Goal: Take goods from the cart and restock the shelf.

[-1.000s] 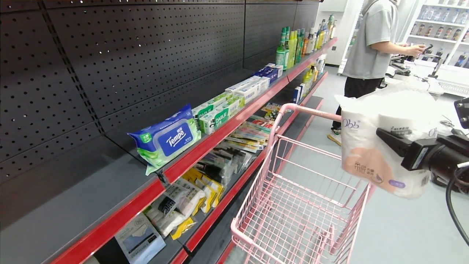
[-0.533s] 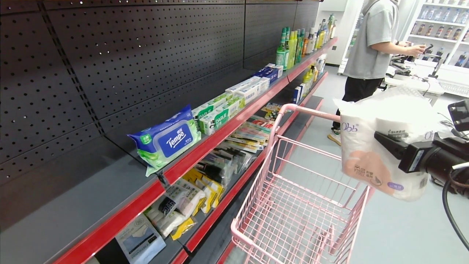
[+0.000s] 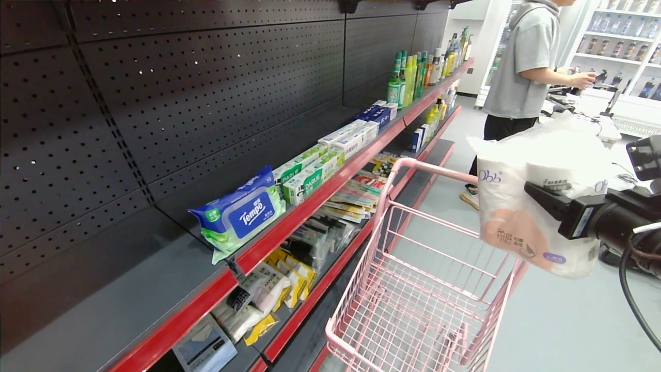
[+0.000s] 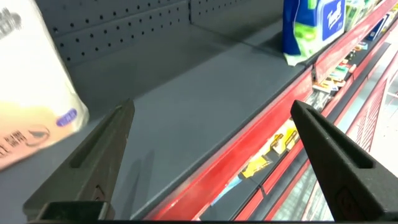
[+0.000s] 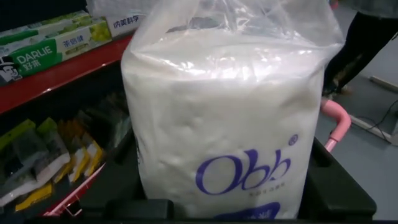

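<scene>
My right gripper [image 3: 541, 200] is shut on a white plastic-wrapped toilet paper pack [image 3: 521, 206], held in the air over the far right rim of the pink cart [image 3: 413, 289]. In the right wrist view the pack [image 5: 224, 124] sits between the dark fingers [image 5: 339, 186]. My left gripper [image 4: 208, 165] is open above the bare grey shelf board [image 4: 205, 106], nothing between its fingers. A second pack of the same kind [image 4: 31, 99] seems to rest on that board. The shelf [image 3: 119, 289] has a red front edge.
A blue wipes pack [image 3: 242, 214] and toothpaste boxes [image 3: 310, 173] lie farther along the shelf, with bottles [image 3: 413, 72] beyond. Lower shelves hold small packets [image 3: 268, 284]. The cart basket looks bare. A person stands past the cart's handle [image 3: 439, 170].
The shelf and cart have slid down in the head picture, while the right gripper has not. The right gripper with the pack has edged slightly left and up relative to the cart.
</scene>
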Tool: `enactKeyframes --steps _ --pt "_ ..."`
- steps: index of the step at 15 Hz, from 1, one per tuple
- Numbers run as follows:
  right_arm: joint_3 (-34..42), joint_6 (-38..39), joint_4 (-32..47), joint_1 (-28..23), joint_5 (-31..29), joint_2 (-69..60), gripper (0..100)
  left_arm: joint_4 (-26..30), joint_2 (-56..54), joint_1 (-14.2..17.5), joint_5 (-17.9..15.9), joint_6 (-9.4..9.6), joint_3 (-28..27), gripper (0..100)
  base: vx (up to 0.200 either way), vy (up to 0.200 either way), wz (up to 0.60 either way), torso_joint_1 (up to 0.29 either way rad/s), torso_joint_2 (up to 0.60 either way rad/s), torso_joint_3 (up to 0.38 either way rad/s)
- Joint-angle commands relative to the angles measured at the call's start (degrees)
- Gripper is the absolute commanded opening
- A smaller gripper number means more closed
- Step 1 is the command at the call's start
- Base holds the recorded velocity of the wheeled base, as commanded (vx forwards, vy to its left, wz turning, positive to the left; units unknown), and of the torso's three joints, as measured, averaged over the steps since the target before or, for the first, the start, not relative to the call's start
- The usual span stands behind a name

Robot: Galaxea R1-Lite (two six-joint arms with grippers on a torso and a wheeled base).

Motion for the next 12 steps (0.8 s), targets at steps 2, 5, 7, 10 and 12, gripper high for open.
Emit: enactKeyframes --steps 2,5,7,10,12 --pt "-1.35 -0.08 -0.05 0.21 -0.01 0.98 0 0.0 0.05 0.03 0.01 0.0 0.01 100 0.0 0.0 0.0 0.154 -0.35 -0.19" --pt "-1.97 -0.26 -0.05 1.0 0.08 1.33 0 0.0 0.05 0.03 0.01 0.0 0.01 100 0.0 0.0 0.0 0.162 -0.35 -0.196" --pt "-2.06 -0.26 -0.05 1.96 0.08 1.33 0 0.0 0.05 0.03 0.01 0.0 0.01 100 0.0 0.0 0.0 0.156 -0.35 -0.186" --pt "-2.23 -0.35 -0.05 3.63 0.08 1.25 0 0.0 0.05 0.03 0.01 0.0 0.01 100 0.0 0.0 0.0 0.157 -0.34 -0.181" --pt "-2.5 -0.61 -0.05 4.07 0.08 1.33 0 0.0 0.05 0.03 0.01 0.0 0.01 100 0.0 0.0 0.0 0.117 -0.25 -0.141"
